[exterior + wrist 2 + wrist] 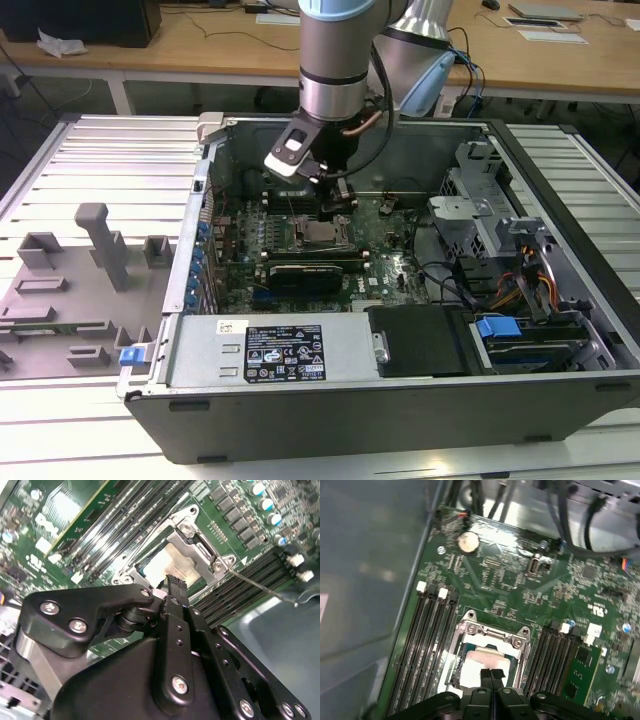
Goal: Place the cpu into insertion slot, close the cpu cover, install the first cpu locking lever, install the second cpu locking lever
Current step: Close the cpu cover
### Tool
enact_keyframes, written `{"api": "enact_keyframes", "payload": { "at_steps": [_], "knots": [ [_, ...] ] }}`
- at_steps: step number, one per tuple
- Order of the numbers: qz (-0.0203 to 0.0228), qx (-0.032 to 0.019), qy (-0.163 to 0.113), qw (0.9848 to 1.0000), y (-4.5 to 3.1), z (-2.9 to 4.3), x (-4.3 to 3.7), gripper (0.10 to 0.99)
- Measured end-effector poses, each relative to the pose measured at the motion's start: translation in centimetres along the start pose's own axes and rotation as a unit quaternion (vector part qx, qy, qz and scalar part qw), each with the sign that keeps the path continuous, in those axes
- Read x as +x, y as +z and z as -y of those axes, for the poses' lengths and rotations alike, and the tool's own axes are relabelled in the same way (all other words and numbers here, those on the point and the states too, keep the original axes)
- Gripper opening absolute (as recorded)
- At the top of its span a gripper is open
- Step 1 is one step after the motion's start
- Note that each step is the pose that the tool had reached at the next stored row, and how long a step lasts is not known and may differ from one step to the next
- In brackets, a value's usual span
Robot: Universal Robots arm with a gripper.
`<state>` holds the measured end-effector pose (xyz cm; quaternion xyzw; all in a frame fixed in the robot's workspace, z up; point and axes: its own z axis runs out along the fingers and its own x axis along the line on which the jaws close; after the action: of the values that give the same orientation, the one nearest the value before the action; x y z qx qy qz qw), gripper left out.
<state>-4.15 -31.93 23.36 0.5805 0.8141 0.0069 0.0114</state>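
Pincer pinched narrow, tips together, nothing gripped, poised just over the cpu, chip lying in the slot, lever angled out beside it

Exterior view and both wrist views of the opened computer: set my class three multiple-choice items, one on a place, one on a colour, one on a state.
1. Where is the black gripper?
A. Over the grey moulded tray.
B. Directly over the square metal-framed insertion slot.
C. At the blue-tabbed drive bay.

2. What colour is the flat printed circuit board?
A. Green.
B. Red.
C. White.

3. How do the gripper's fingers stand?
A. Spread wide.
B. Shut together.
C. Clamped on a cable.

Key: 1 B, its tips hang over the slot in both wrist views; 2 A, green surrounds the slot; 3 B, the fingers meet.
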Motion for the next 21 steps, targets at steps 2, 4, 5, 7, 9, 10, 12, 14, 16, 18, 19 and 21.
{"api": "enact_keyframes", "payload": {
  "at_steps": [2,4,5,7,9,10,12,14,16,18,19,21],
  "knots": [
    [-0.0004,-0.0002,-0.022,0.9998,0.01,0.00,0.00,0.106],
    [-0.0010,-0.0004,-0.050,0.9988,0.02,0.00,0.00,0.106],
    [-0.0011,-0.0005,-0.059,0.9983,0.02,0.00,0.00,0.106],
    [-0.0013,-0.0006,-0.088,0.9961,0.02,0.00,0.00,0.106],
    [-0.0014,-0.0006,-0.108,0.9941,0.02,0.00,0.00,0.106],
    [-0.0014,-0.0007,-0.117,0.9931,0.02,0.00,0.00,0.106],
    [-0.0016,-0.0007,-0.140,0.9902,0.02,0.00,0.00,0.106],
    [-0.0018,-0.0008,-0.165,0.9863,0.03,0.00,0.00,0.106],
    [-0.0020,-0.0010,-0.204,0.9789,0.03,0.00,0.00,0.106],
    [-0.0024,-0.0012,-0.235,0.9719,0.04,0.00,0.00,0.106],
    [-0.0026,-0.0013,-0.252,0.9678,0.04,0.00,0.00,0.106],
    [-0.0030,-0.0015,-0.281,0.9596,0.04,0.00,0.00,0.106]
  ]
}}
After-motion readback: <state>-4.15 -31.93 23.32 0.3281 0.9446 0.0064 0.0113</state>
